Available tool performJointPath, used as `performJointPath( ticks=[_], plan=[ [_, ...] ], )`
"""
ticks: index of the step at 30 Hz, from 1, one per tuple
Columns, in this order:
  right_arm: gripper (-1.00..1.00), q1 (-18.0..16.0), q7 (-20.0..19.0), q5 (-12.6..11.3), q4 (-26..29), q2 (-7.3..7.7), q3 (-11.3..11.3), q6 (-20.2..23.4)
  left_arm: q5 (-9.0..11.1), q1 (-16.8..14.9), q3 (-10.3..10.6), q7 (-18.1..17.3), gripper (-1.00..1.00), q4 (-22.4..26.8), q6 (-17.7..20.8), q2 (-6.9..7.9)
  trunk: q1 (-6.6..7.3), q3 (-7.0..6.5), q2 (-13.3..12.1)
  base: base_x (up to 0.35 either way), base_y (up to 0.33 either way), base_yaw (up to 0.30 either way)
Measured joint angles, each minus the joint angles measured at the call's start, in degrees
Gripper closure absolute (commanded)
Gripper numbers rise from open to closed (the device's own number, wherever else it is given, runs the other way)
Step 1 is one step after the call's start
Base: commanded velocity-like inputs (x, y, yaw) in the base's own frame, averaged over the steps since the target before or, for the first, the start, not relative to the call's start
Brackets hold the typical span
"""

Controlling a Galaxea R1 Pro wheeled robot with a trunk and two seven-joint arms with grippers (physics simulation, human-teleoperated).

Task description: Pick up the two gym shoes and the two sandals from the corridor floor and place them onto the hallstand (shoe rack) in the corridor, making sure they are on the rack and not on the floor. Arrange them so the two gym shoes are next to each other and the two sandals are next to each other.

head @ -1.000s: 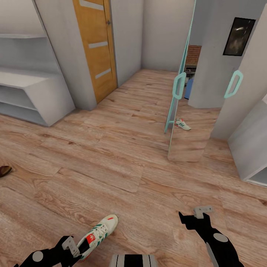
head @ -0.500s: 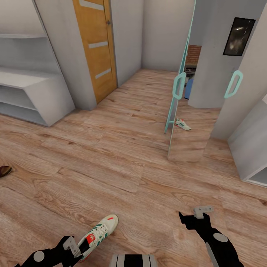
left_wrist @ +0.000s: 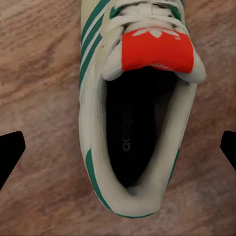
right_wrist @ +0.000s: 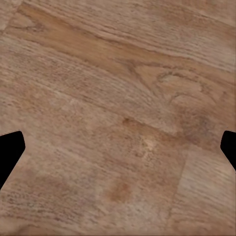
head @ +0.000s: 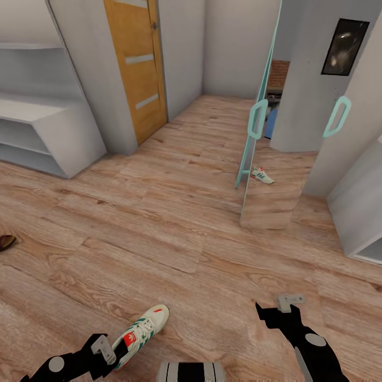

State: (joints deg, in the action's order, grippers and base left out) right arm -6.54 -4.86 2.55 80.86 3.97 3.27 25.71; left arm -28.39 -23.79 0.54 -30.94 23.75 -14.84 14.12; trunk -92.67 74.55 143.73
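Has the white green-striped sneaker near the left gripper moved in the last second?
No. The white green-striped sneaker sits on the same wood-plank floor boards; only the camera shifted slightly.

White green-striped gym shoe [head: 140, 335] upright on corridor floor [head: 175, 233]; sandal [head: 6, 242] well apart.

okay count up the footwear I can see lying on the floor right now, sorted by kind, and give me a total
Gym shoes: 1, by the left end effector.
Sandals: 1, a dark brown one cut off at the picture's left edge.
Total: 2
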Motion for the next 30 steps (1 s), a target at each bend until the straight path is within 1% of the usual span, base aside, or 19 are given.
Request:
performJointPath(
  ticks=[6,17,29,30],
  plan=[
    [-1.0,0.01,0.0,-0.01,0.0,0.0,0.05,0.0,0.05,0.0,0.03,0.0,-1.0,1.41,-0.11,0.02,-0.16,1.45,0.08,0.0,0.0,0.0],
    [-1.0,0.01,0.0,-0.01,0.0,0.0,0.07,0.0,0.04,0.04,0.03,-0.01,-1.0,3.1,-0.09,-0.03,-0.44,4.77,0.23,0.0,0.0,0.0],
    [-1.0,-0.01,0.0,0.02,0.07,0.0,0.15,0.0,-0.02,0.21,0.16,-0.03,-1.0,3.55,0.01,-0.08,-0.44,4.97,0.23,0.0,0.0,0.0],
    [-1.0,0.0,0.0,0.03,0.08,0.0,0.15,0.0,-0.02,0.22,0.16,-0.03,-1.0,3.55,0.01,-0.09,-0.46,5.19,0.24,0.0,0.0,0.0]
  ],
)
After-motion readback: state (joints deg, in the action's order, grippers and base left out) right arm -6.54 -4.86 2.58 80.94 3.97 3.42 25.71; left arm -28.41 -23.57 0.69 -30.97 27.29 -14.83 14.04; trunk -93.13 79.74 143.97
